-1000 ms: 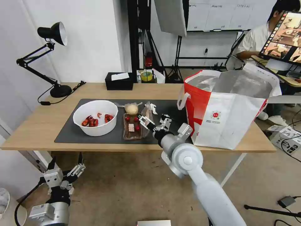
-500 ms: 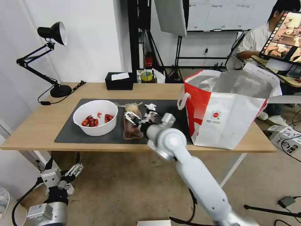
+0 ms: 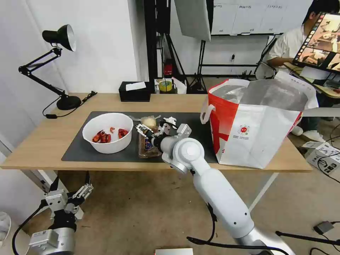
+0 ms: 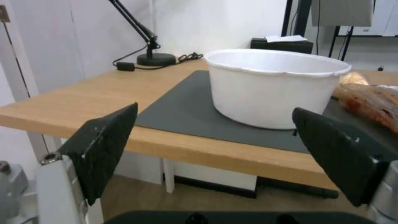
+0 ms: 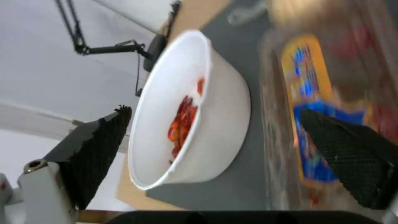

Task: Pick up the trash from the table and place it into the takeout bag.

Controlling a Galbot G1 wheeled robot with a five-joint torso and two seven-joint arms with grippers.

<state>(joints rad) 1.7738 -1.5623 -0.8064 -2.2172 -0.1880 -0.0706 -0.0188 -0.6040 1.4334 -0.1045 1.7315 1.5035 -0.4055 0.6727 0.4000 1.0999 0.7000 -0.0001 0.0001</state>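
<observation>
Head view: right end effector (image 3: 153, 129) w/ fingers spread apart, nothing held, sits over the clear clamshell tray (image 3: 147, 148), just beside the white bowl (image 3: 107, 132) on the side toward the takeout bag (image 3: 256, 122). Clear bag w/ pale lump (image 3: 149, 122) lies just behind the tray, small white tissue (image 3: 170, 120) next to it. All on the dark grey mat (image 3: 79, 148) on the bench (image 3: 35, 145). Takeout bag stands open at the mat's end farthest from the bowl. Left end effector (image 3: 72, 193) hangs in front of the bench edge, near the bowl's corner, fingers apart, empty.

Left wrist view: left end effector (image 4: 215, 152) open, higher than the bench (image 4: 79, 102); bowl (image 4: 275, 87) ahead on the mat (image 4: 182, 112).

Right wrist view: right end effector (image 5: 219, 155) open, one finger beside the bowl (image 5: 195, 115), other over the tray (image 5: 315, 124). Red scraps (image 5: 182, 121) inside the bowl.
</observation>
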